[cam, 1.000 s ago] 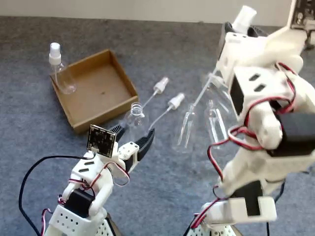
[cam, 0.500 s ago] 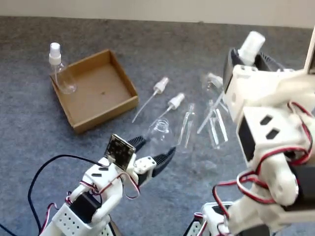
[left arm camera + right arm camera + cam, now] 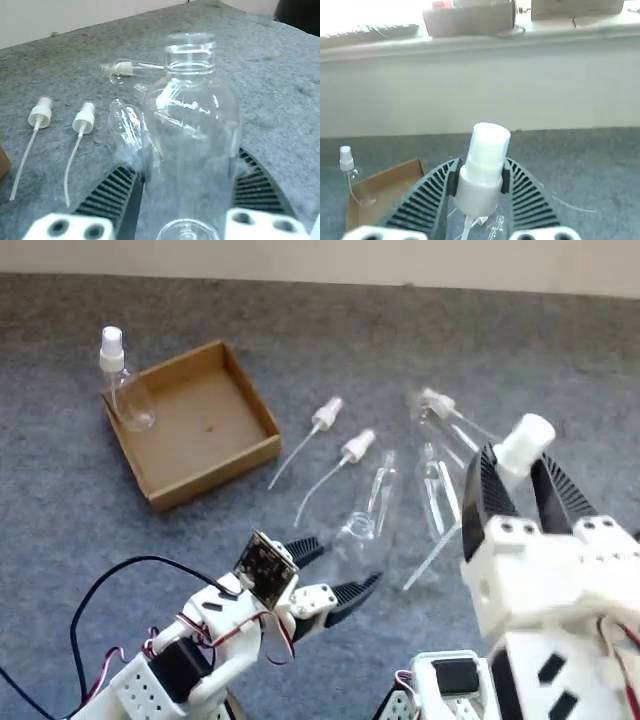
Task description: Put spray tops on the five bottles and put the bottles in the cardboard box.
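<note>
Left gripper (image 3: 342, 562) clamps an uncapped clear plastic bottle (image 3: 192, 130) by its body, well apart from the cardboard box (image 3: 195, 420). Right gripper (image 3: 480, 185) pinches a white spray top (image 3: 487, 150) at its collar. The bottle looks light, slick and squashable, so a gentle mid-body hold seems best.

We see a desk (image 3: 80, 530) of mottled grey felt. The cardboard box (image 3: 215, 472) is plain tan-brown. The bottle (image 3: 190, 135) in the left gripper (image 3: 348, 560) is colourless and see-through, and so are the lying bottles (image 3: 437, 490). The spray top (image 3: 482, 165) in the right gripper (image 3: 515, 455) is white. The loose spray tops (image 3: 327, 412) have white heads and thin pale tubes. Both grippers have black ribbed fingers (image 3: 427, 192) on white bodies. The wires (image 3: 250, 625) on the left arm are red, white and black. The capped bottle (image 3: 125, 400) at the box's corner is clear with a white top.
</note>
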Controlling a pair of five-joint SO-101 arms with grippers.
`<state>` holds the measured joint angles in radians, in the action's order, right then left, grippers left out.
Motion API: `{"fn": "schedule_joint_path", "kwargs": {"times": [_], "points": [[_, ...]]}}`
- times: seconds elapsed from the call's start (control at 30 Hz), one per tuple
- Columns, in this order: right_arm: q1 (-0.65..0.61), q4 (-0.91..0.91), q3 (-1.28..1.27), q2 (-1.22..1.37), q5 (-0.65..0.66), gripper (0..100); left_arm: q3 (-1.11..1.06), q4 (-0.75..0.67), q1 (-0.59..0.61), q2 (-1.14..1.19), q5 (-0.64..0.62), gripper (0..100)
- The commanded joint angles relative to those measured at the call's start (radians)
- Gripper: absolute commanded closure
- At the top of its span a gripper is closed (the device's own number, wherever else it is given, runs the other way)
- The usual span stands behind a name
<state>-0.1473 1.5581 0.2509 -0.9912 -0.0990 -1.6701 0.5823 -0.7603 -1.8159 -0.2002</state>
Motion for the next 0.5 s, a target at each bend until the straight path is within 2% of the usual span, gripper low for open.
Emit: {"fn": "schedule_joint_path", "kwargs": {"times": [0.0, 0.2, 0.47], "points": [[0.018, -0.193, -0.203, -0.091, 0.009, 95.4, -0.024, -0.018, -0.090, -0.015, -0.005, 86], [0.018, -0.432, -0.510, -0.219, 0.009, 95.4, -0.024, -0.017, -0.139, -0.015, -0.005, 86], [0.015, -0.532, -0.670, -0.272, 0.009, 95.4, -0.024, -0.017, -0.139, -0.015, -0.005, 86]]}}
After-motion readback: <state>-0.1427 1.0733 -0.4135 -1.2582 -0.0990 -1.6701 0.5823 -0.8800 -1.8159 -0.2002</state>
